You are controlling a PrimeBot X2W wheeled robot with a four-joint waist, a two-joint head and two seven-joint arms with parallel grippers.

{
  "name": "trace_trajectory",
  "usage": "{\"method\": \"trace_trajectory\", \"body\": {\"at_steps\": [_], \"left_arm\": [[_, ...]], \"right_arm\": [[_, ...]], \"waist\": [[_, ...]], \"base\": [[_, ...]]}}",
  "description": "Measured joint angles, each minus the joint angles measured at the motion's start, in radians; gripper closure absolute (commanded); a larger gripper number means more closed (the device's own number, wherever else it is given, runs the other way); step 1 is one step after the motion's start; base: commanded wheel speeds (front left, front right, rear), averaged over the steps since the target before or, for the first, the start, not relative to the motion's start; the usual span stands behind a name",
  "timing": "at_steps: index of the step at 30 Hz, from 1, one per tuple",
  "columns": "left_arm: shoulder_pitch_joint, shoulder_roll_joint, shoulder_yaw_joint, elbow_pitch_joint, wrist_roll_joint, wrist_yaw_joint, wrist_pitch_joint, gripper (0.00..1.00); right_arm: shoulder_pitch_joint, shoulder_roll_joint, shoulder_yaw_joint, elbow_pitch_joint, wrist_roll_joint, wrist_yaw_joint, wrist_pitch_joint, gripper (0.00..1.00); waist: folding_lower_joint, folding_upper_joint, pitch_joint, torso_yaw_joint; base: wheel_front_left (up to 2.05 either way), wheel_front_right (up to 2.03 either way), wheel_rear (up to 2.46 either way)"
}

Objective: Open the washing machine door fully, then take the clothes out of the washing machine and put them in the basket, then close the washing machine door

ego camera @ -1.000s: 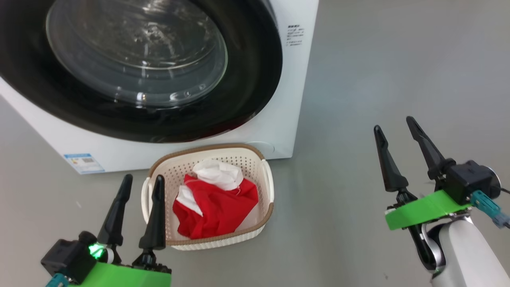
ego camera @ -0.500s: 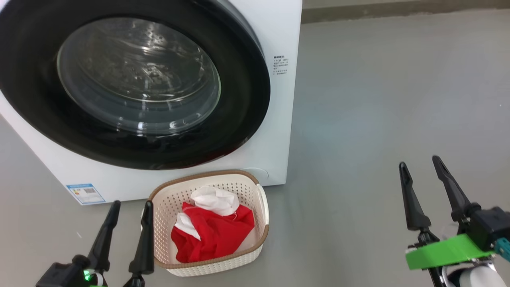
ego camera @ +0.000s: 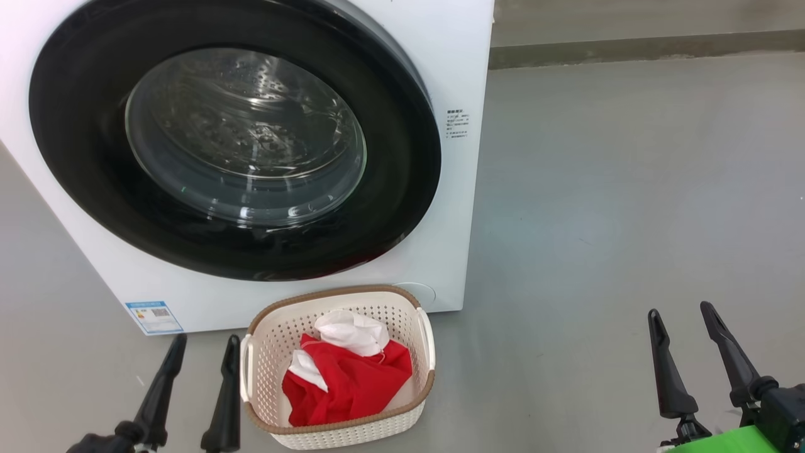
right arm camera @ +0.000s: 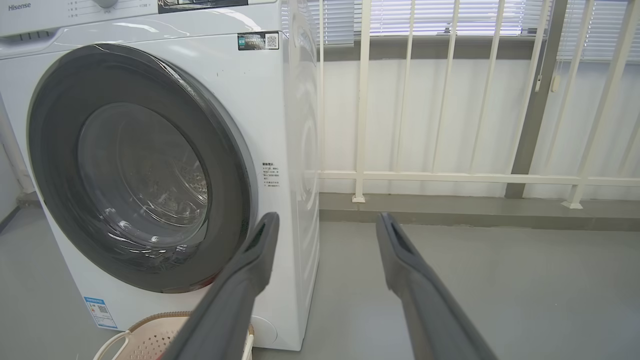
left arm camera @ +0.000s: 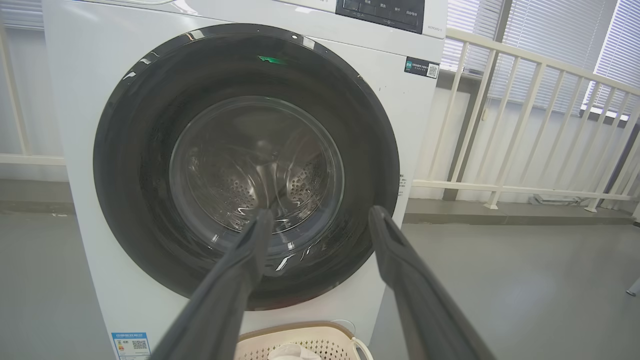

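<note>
View lifted; left pincer (ego camera: pixel 206 341) and right pincer (ego camera: pixel 680 309) sank lower in frame, stayed released, empty. Washing machine door (ego camera: pixel 82 157) stayed shut.

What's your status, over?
Left gripper and right gripper open, empty. Washing machine door shut; clothes in basket. Basket close beside left gripper, on floor before door.

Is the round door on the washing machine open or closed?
Closed. The washing machine door lies flat against the front of the washing machine, with no gap showing. The clothes sit in the basket.
</note>
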Motion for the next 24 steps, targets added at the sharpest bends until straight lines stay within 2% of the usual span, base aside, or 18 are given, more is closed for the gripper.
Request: {"method": "trace_trajectory", "body": {"at_steps": [21, 22, 24], "left_arm": [[0.017, -0.002, 0.008, -0.001, 0.007, 0.0, 0.0, 0.0], [0.017, -0.004, 0.01, -0.001, 0.007, 0.0, 0.0, 1.0], [0.02, -0.011, 0.005, 0.025, 0.005, 0.0, 0.001, 1.0]], "right_arm": [[0.031, 0.001, 0.005, -0.049, 0.002, 0.0, 0.028, 0.0], [0.033, 0.001, 0.005, -0.049, 0.003, 0.0, 0.03, 1.0], [0.034, 0.007, 0.006, -0.022, 0.0, 0.0, 0.031, 1.0]], "waist": [[0.0, 0.0, -0.009, -0.008], [0.0, 0.0, -0.008, -0.007], [0.0, 0.0, -0.008, -0.008]], "base": [[0.0, 0.0, 0.0], [0.0, 0.0, 0.0], [0.0, 0.0, 0.0]]}}
